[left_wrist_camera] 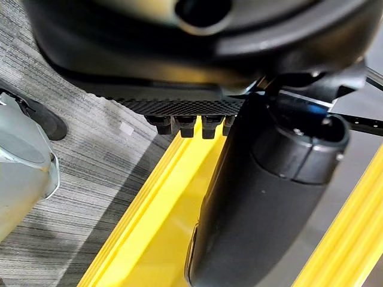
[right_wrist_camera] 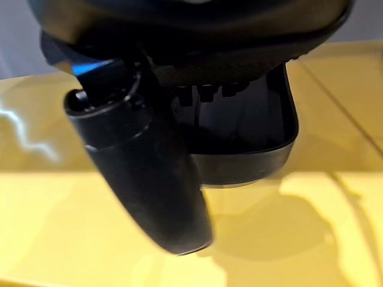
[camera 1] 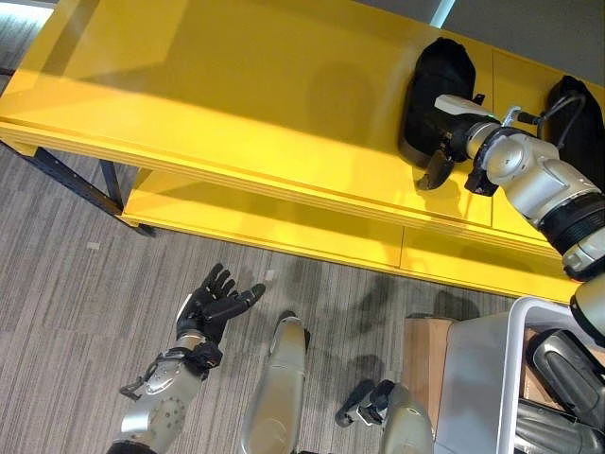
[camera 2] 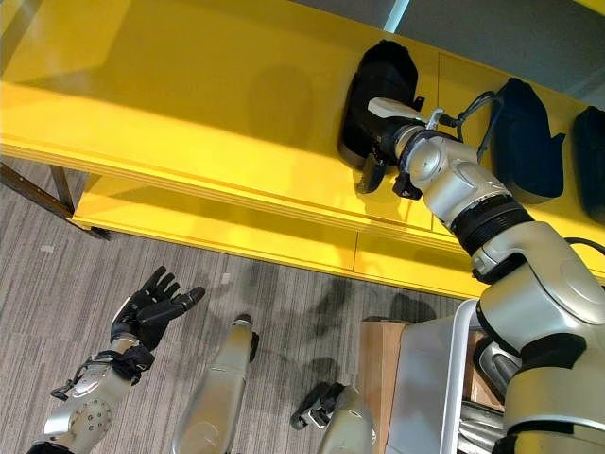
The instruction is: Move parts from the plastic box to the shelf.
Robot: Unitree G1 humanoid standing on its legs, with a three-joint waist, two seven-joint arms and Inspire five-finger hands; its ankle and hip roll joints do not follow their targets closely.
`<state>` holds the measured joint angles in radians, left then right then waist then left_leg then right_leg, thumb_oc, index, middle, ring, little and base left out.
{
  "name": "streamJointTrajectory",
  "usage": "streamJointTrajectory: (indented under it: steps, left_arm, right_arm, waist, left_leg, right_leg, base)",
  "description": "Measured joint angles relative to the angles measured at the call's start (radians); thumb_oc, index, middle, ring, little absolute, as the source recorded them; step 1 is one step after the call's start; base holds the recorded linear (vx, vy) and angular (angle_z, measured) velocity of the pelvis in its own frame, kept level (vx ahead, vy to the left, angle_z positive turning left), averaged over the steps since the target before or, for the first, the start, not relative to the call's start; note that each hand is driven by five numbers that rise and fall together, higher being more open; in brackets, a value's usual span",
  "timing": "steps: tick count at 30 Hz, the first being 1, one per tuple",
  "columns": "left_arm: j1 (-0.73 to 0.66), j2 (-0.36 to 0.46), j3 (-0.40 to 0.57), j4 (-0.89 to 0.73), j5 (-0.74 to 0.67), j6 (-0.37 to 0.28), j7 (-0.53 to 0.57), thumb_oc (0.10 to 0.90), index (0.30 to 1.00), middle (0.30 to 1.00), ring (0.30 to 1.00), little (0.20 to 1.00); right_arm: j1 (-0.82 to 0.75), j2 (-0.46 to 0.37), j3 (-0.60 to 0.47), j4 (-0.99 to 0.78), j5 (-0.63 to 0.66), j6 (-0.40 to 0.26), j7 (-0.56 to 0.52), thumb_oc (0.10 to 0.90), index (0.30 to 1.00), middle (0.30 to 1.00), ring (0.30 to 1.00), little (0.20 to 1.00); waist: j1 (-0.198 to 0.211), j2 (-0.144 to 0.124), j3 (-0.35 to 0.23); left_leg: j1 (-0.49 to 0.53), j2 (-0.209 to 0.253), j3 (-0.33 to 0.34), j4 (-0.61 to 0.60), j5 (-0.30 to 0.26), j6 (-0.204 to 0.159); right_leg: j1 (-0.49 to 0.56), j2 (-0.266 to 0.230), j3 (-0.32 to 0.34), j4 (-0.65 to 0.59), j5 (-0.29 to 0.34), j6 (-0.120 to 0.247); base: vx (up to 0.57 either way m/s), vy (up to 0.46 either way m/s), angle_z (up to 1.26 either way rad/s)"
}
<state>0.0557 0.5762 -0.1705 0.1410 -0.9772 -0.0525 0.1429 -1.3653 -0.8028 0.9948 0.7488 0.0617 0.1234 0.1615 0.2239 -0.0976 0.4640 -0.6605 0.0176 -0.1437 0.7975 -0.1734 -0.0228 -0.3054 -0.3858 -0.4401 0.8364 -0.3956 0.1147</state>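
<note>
- My right hand (camera 2: 383,142) is up on the yellow shelf (camera 1: 236,113), at about 1 o'clock in the head view, lying over a black part (camera 1: 440,71). In the right wrist view the thumb (right_wrist_camera: 143,173) hangs free beside the part (right_wrist_camera: 251,143) while the fingers run out over its top; I cannot tell whether they are gripping it or only resting on it.
- That part lies flat on the shelf's top board, near the back edge.
- I count three black parts on the shelf in the right eye view: the one under my hand, a second (camera 2: 525,142) just beyond my forearm at 2 o'clock, and a third (camera 2: 591,161) cut off by the edge at 3 o'clock.
- The plastic box (camera 1: 492,378) sits at 5 o'clock, low by my right side, light grey with a pale rim; dark parts (camera 1: 562,374) lie inside it, too cut off to count.
- A brown box (camera 1: 425,350) stands touching the plastic box's left side.
- My left hand (camera 1: 213,303) hangs at 7 o'clock over the grey carpet (camera 1: 76,284), fingers spread wide, holding nothing.
</note>
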Motion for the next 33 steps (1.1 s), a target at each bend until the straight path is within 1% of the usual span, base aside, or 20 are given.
streamJointTrajectory:
  steps: [2, 8, 11, 13, 18, 21, 33]
  left_arm:
    - [0.000, 0.000, 0.002, 0.000, 0.000, 0.000, 0.000, 0.900, 1.000, 1.000, 1.000, 1.000]
    - [-0.004, 0.000, 0.015, -0.001, 0.000, -0.001, 0.004, 0.900, 1.000, 1.000, 1.000, 1.000]
    - [-0.003, 0.000, 0.018, -0.001, 0.000, -0.001, 0.006, 0.900, 1.000, 1.000, 1.000, 1.000]
    - [-0.003, 0.000, 0.019, 0.000, -0.001, -0.002, 0.006, 0.900, 1.000, 1.000, 1.000, 1.000]
    - [-0.004, 0.000, 0.019, 0.000, -0.001, -0.004, 0.005, 0.900, 1.000, 1.000, 1.000, 1.000]
    - [-0.003, 0.000, 0.019, 0.000, -0.001, -0.017, 0.006, 0.900, 1.000, 1.000, 1.000, 1.000]
    - [-0.003, 0.000, 0.019, 0.000, -0.001, -0.018, 0.005, 0.900, 1.000, 1.000, 1.000, 1.000]
  right_arm:
    - [-0.005, 0.000, 0.013, 0.001, 0.000, 0.000, 0.000, 0.900, 1.000, 1.000, 1.000, 1.000]
    - [-0.013, -0.038, 0.015, -0.010, 0.001, -0.010, 0.003, 0.900, 1.000, 1.000, 1.000, 1.000]
    - [-0.017, -0.077, 0.022, -0.048, 0.002, -0.009, 0.004, 0.900, 1.000, 1.000, 1.000, 1.000]
    - [-0.022, -0.086, 0.022, -0.049, 0.011, -0.013, 0.004, 0.900, 1.000, 1.000, 1.000, 1.000]
    - [-0.028, -0.089, 0.023, -0.048, 0.021, -0.013, 0.004, 0.900, 1.000, 1.000, 1.000, 1.000]
    - [-0.028, -0.089, 0.023, -0.048, 0.021, -0.013, 0.004, 0.900, 1.000, 1.000, 1.000, 1.000]
    - [-0.027, -0.089, 0.026, -0.048, 0.021, -0.010, 0.004, 0.900, 1.000, 1.000, 1.000, 1.000]
  waist:
    - [0.001, -0.001, 0.000]
    - [-0.005, -0.025, 0.001]
    - [-0.006, -0.027, 0.001]
    - [-0.006, -0.027, 0.001]
    - [-0.007, -0.033, 0.001]
    - [-0.007, -0.033, 0.001]
    - [-0.008, -0.033, 0.001]
  left_leg:
    - [0.000, 0.000, 0.000, 0.000, 0.000, 0.001]
    - [0.000, 0.001, 0.004, 0.001, -0.003, 0.003]
    - [0.000, 0.005, 0.008, 0.001, -0.005, 0.006]
    - [0.001, 0.010, 0.014, 0.001, -0.006, 0.008]
    - [0.005, 0.014, 0.019, -0.001, -0.007, 0.009]
    - [0.007, 0.015, 0.020, -0.003, -0.007, 0.009]
    - [0.015, 0.016, 0.022, -0.011, -0.005, 0.007]
  right_leg:
    - [0.000, 0.000, 0.000, 0.000, 0.001, 0.001]
    - [-0.001, 0.002, 0.005, -0.007, 0.004, 0.001]
    - [-0.001, 0.006, 0.009, -0.017, 0.013, 0.002]
    - [-0.001, 0.010, 0.013, -0.021, 0.017, 0.003]
    - [0.000, 0.014, 0.018, -0.029, 0.022, 0.005]
    - [0.001, 0.014, 0.019, -0.029, 0.023, 0.005]
    - [0.005, 0.014, 0.020, -0.032, 0.023, 0.005]
  base:
    - [0.00, 0.000, 0.00]
    - [0.00, -0.001, -0.01]
    - [0.00, -0.010, -0.05]
    - [0.00, -0.008, -0.07]
    - [0.00, -0.007, -0.04]
    - [0.00, 0.000, 0.00]
    - [0.00, 0.000, 0.00]
